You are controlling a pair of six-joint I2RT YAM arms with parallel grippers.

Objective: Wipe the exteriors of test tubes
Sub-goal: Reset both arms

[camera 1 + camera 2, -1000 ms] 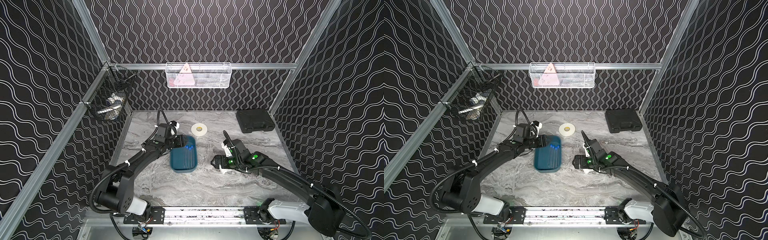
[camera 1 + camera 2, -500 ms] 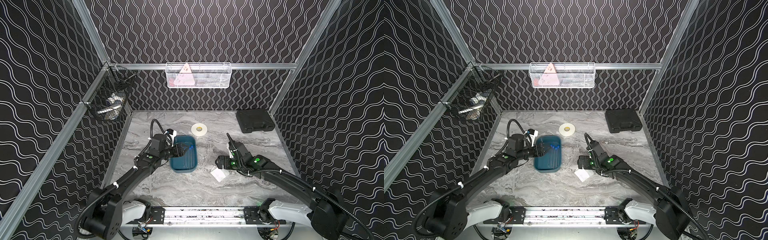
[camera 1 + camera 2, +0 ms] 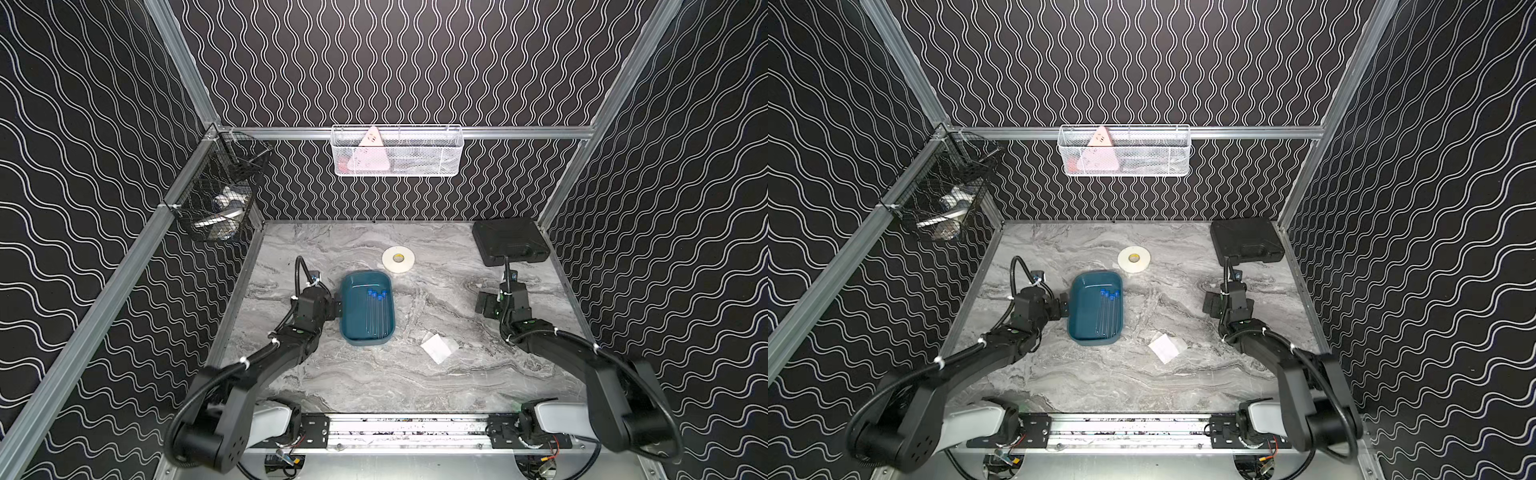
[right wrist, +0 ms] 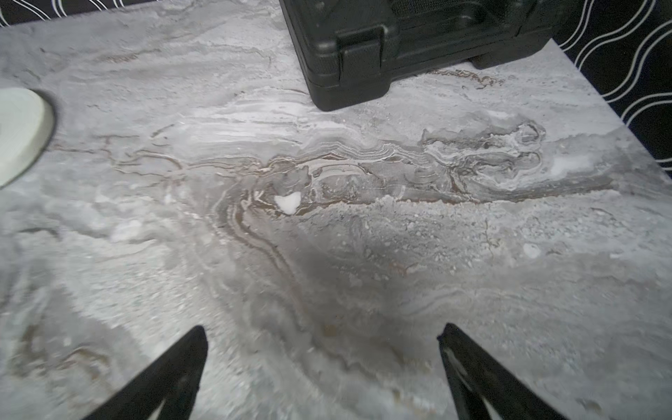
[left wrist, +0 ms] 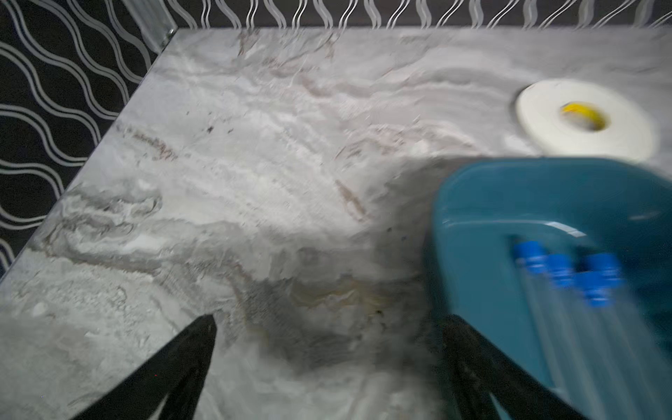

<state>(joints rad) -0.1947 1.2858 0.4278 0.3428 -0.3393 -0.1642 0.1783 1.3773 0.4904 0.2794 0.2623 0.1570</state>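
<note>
Teal tray holds all test tubes, tissue dropped beside it, left tool and right tool backed away with jaws apart: wiping looks finished.

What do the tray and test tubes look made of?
The tray: probably moulded plastic, teal, smooth, faint sheen at its rounded rim. The test tubes: clear glass or plastic, cannot tell which; teal shows through. Their blue caps look plastic.

Four test tubes, one tray, one tissue, one tape roll, one case
</note>
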